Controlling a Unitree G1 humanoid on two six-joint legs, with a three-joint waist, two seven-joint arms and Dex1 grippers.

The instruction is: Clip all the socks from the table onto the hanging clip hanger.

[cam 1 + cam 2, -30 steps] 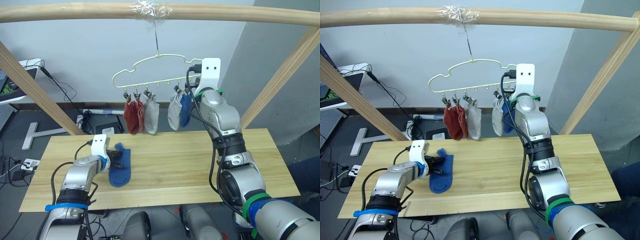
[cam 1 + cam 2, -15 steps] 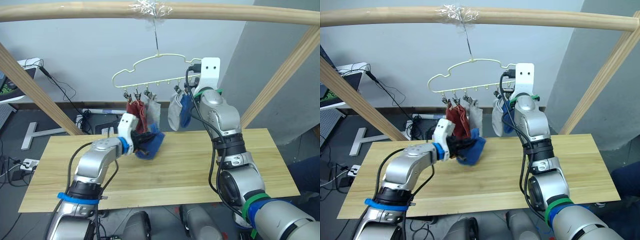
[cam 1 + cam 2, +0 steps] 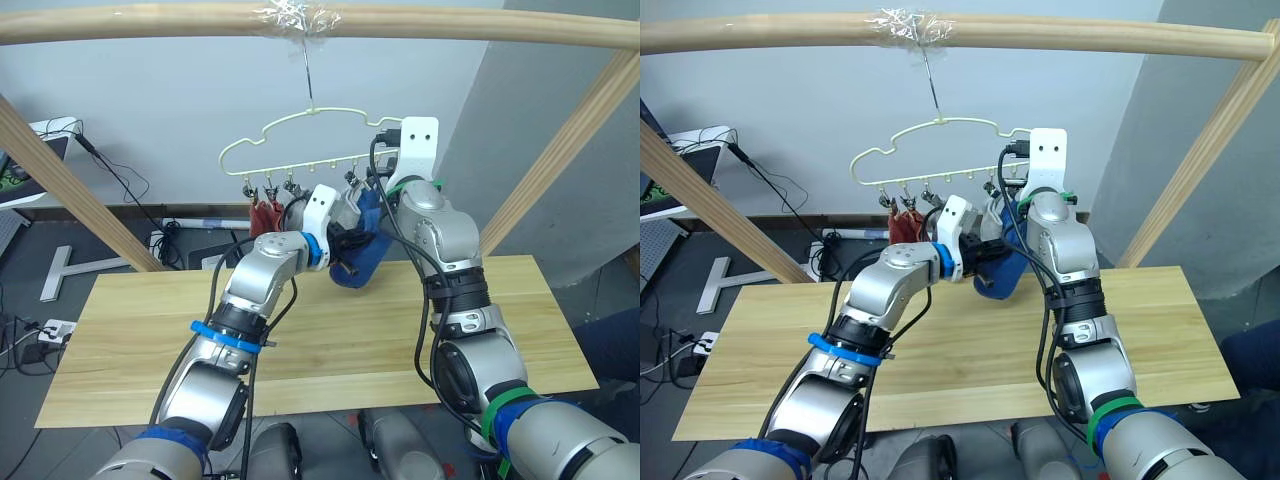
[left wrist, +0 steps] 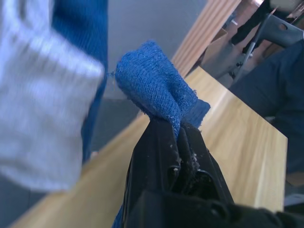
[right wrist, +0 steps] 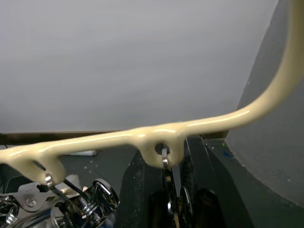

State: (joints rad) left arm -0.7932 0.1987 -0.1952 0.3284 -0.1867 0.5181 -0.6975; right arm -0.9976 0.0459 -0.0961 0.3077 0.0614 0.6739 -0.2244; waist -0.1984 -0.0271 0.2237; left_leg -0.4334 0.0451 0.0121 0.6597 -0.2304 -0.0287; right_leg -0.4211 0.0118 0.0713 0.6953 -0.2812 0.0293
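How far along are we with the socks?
Done: rust red socks, two grey socks and one hanging blue sock are clipped on the clip hanger. In hand: the left tool grips the other blue sock, held up at the hanger beside the right tool, which is at a clip. Left: getting this sock into a clip.

Even soft daylight, faint shadows, wrist views blurred (close foreground especially)
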